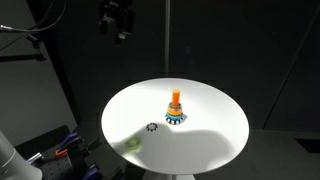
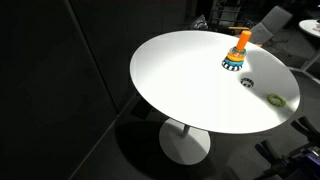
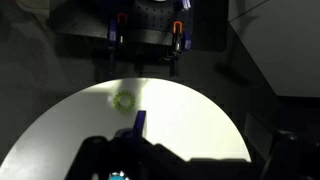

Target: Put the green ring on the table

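Observation:
The green ring (image 1: 175, 111) lies near the table edge, away from a stacking toy with an orange top and a blue toothed base. It shows the same way in the other exterior view (image 2: 236, 58). The toy stands on the round white table (image 1: 210, 140) (image 2: 180, 80). My gripper (image 1: 118, 24) hangs high above the table's far left side, well away from the toy. In the wrist view its dark fingers (image 3: 198, 130) frame the bright table (image 3: 190, 110), apart and with nothing between them. The green ring is in the wrist view, on the table.
A black toothed ring (image 1: 152, 127) (image 2: 247, 82) lies beside the toy. The green ring (image 1: 131, 145) (image 2: 276, 99) (image 3: 124, 100) lies near the table edge. Dark surroundings ring the table, with equipment (image 1: 50, 150) below its edge.

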Tool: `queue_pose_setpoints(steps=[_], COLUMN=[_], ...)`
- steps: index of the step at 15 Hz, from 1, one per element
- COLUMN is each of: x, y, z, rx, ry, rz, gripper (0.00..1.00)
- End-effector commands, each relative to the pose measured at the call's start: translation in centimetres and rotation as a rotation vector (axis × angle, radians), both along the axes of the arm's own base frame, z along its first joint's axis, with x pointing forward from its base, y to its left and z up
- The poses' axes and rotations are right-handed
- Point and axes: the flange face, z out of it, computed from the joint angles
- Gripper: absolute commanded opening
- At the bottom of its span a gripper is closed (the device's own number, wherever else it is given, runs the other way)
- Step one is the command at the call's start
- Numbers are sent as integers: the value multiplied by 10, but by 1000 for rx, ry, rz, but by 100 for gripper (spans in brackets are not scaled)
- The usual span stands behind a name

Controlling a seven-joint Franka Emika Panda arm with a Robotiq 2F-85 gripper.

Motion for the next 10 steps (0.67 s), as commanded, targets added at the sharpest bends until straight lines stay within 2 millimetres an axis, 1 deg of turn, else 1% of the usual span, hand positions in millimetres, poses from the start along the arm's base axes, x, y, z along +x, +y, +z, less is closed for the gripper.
queue_pose_setpoints(steps=[1, 5, 10], x=[0, 0, 12], y=[0, 0, -5], z=[1, 1, -12], rx=[0, 0, -14], ry=[0, -1, -12], rz=[0, 0, -23], gripper=[100, 100, 100])
